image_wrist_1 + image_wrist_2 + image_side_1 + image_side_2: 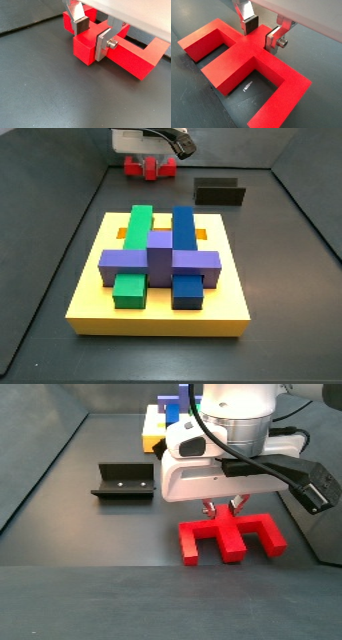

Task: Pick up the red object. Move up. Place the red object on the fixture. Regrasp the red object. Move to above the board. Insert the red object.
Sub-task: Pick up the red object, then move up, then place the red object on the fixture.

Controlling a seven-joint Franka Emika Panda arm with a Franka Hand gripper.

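Wrist views both show the red object lying flat on the dark floor, its central stub and two end legs pointing sideways along the surface. The gripper is down over the middle of the bar, with one silver finger against one face and the dark pad of its partner against the opposite face. The jaws look closed on the piece, which rests on the floor.

In a side view the red object sits near the front of the workspace directly beneath the gripper, with the fixture well apart from it, empty on the floor. Behind the arm, part of the board shows.

In a side view from the opposite end, the board fills the foreground with its green, blue and purple blocks, while the fixture and the red object lie beyond it.
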